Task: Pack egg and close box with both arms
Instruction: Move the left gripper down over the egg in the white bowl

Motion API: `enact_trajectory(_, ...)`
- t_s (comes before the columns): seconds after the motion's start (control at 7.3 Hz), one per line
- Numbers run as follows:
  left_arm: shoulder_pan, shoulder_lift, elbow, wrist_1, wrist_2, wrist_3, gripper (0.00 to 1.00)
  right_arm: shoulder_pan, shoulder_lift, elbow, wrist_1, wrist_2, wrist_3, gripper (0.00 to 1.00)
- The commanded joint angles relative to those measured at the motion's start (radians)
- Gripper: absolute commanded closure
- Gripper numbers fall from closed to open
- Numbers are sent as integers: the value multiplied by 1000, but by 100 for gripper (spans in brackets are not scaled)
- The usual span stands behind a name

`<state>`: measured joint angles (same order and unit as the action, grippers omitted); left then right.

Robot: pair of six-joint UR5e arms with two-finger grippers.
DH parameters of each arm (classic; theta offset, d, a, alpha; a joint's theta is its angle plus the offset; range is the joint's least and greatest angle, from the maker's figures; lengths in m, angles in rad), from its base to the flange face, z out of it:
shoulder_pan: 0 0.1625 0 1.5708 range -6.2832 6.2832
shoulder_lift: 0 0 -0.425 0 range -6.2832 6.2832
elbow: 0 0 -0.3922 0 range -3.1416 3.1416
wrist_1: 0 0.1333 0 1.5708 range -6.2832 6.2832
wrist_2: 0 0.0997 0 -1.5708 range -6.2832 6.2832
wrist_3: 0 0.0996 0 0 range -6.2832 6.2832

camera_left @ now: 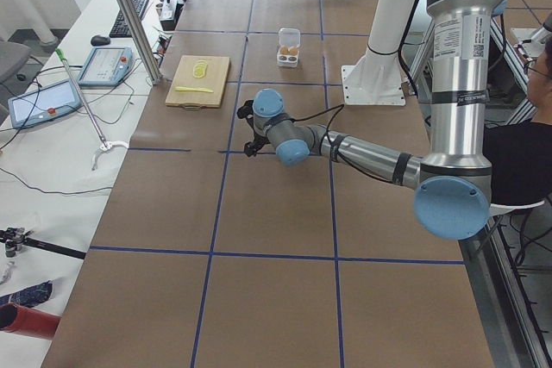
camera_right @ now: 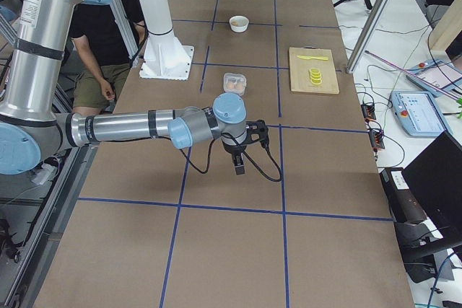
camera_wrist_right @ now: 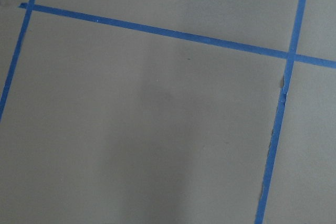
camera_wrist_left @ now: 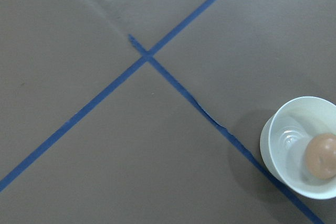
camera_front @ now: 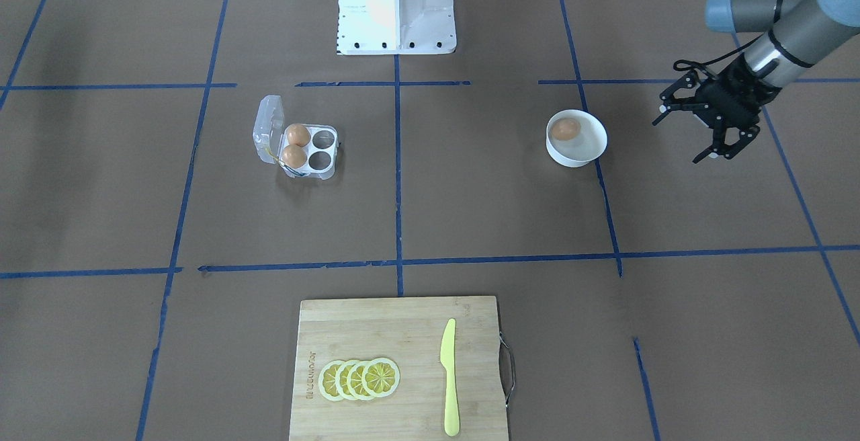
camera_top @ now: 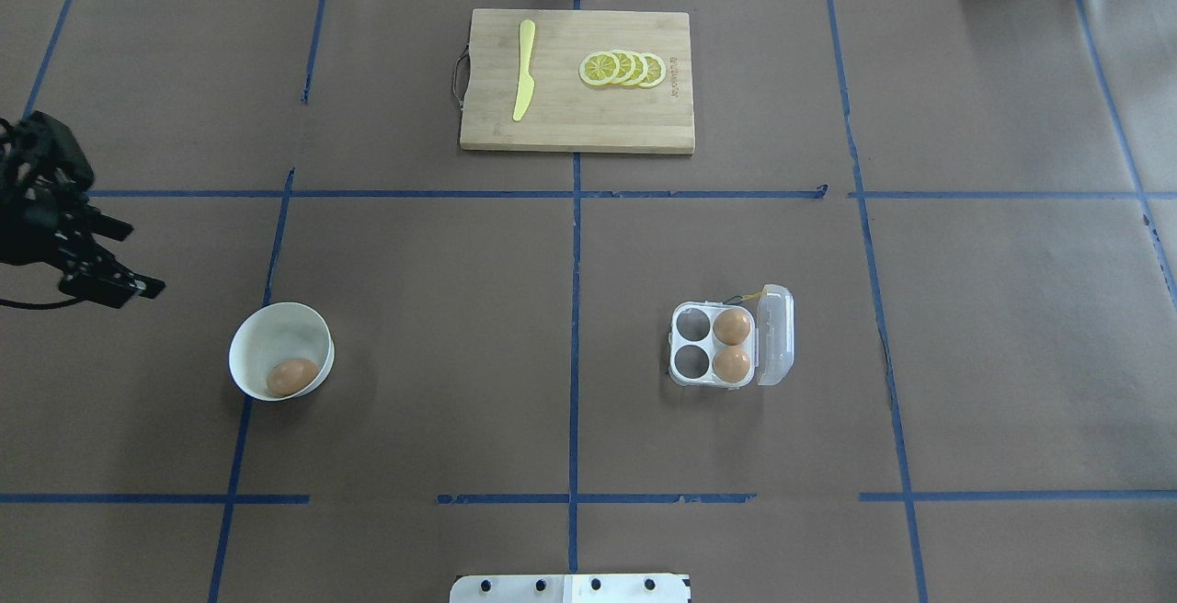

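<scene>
One tan-brown egg [camera_front: 566,129] lies in a white bowl [camera_front: 579,156]; it also shows in the overhead view [camera_top: 292,376] and the left wrist view [camera_wrist_left: 321,155]. The clear egg carton [camera_front: 324,158] stands with its lid [camera_front: 267,128] raised; two look-alike eggs [camera_top: 732,326] fill the cups beside the lid, and the other two cups are empty. My left gripper [camera_front: 681,137] is open and empty, above the table beside the bowl and apart from it. My right gripper [camera_right: 239,161] shows only in the exterior right view, far from the carton [camera_right: 234,82]; it is open.
A wooden cutting board [camera_front: 376,333] with lemon slices [camera_front: 359,379] and a yellow knife [camera_front: 449,377] lies at the table's far edge from the robot. The white pedestal [camera_front: 396,11] stands at the robot's side. Blue tape lines cross the brown table.
</scene>
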<state>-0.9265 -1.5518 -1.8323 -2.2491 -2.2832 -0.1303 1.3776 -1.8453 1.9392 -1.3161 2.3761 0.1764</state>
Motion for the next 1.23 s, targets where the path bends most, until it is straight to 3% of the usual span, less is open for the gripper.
enact_trajectory(0.0,168,-80,-5,23,19,-3,2,0,0,-3,0,2,0,0)
enact_trajectory(0.27,217,-99,-5,80,19,3,4,0,0,-3,0,2,0,0)
enact_trajectory(0.82,247,-102,-12,229,17,103,26,0,0,-5,0,5,0,0)
enact_trajectory(1.1,248,-119,-8,229,19,104,29,-2,0,-5,0,5,-2,0)
